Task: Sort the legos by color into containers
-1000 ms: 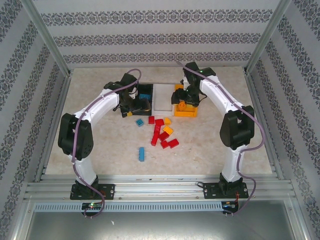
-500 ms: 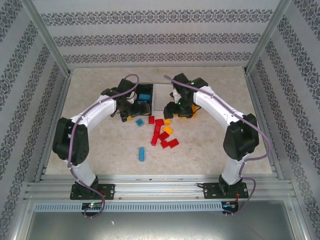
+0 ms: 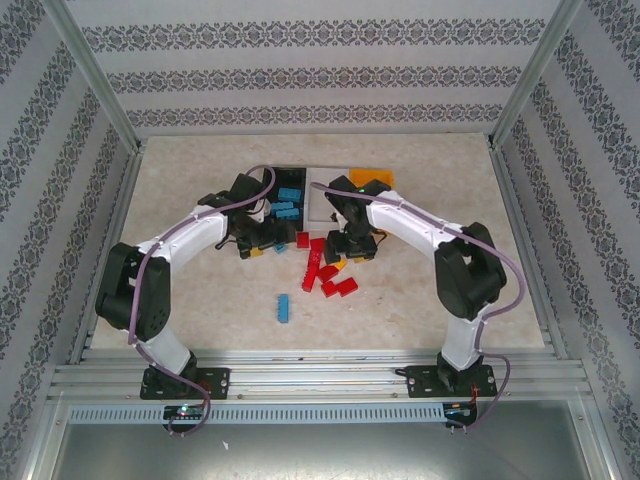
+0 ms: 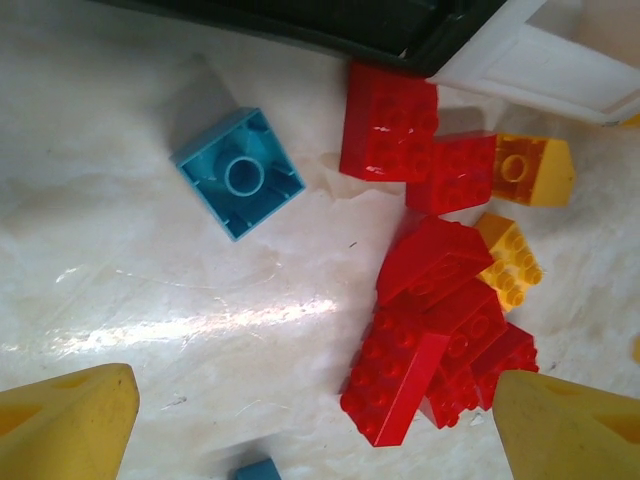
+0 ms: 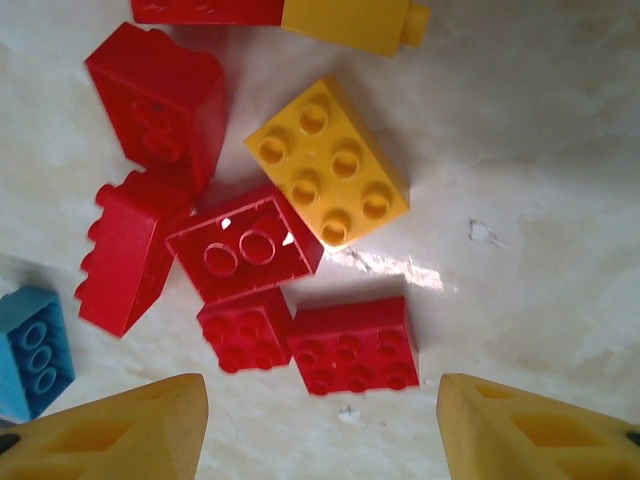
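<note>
Partly sorted: blue bricks (image 3: 288, 201) in black bin (image 4: 300, 20), with red bricks (image 5: 240, 250), yellow brick (image 5: 328, 160) and loose blue brick (image 4: 240, 172) remaining on table (image 4: 150, 300) below left pincer (image 4: 315, 410) and right pincer (image 5: 320, 400), both spread apart, holding nothing.

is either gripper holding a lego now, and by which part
Nothing is held: the left gripper and right gripper both hang open over the loose legos on the table, with no brick between the jaws.

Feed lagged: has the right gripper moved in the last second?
Yes: right gripper pulled back from the orange bin to above the red legos.
</note>
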Controlling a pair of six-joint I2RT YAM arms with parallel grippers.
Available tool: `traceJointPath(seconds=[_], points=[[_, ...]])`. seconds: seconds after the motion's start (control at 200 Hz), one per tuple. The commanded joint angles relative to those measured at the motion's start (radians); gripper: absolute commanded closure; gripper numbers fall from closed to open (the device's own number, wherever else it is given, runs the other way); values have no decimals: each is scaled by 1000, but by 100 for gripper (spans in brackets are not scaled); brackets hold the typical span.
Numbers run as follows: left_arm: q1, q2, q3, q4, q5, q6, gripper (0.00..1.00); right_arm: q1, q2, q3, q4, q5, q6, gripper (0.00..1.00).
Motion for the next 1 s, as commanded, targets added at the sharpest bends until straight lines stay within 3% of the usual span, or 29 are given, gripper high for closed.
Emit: traceJointPath(seconds=[0.0, 0.145, 0.47, 0.774, 0.994], points=[[16, 12, 33, 51, 36, -6, 8, -2, 57, 39, 37, 3, -1, 37], [22, 60, 87, -11, 37, 41, 8, 0, 118, 81, 40, 13, 2, 35], [39, 35, 35, 49, 40, 18, 7, -11, 194, 136, 5, 71, 6, 34], [52, 44, 24, 68, 58, 20, 7, -11, 244, 192, -37, 106, 32, 41], [60, 28, 6, 68, 63, 36, 6, -34, 160, 81, -24, 134, 82, 50]])
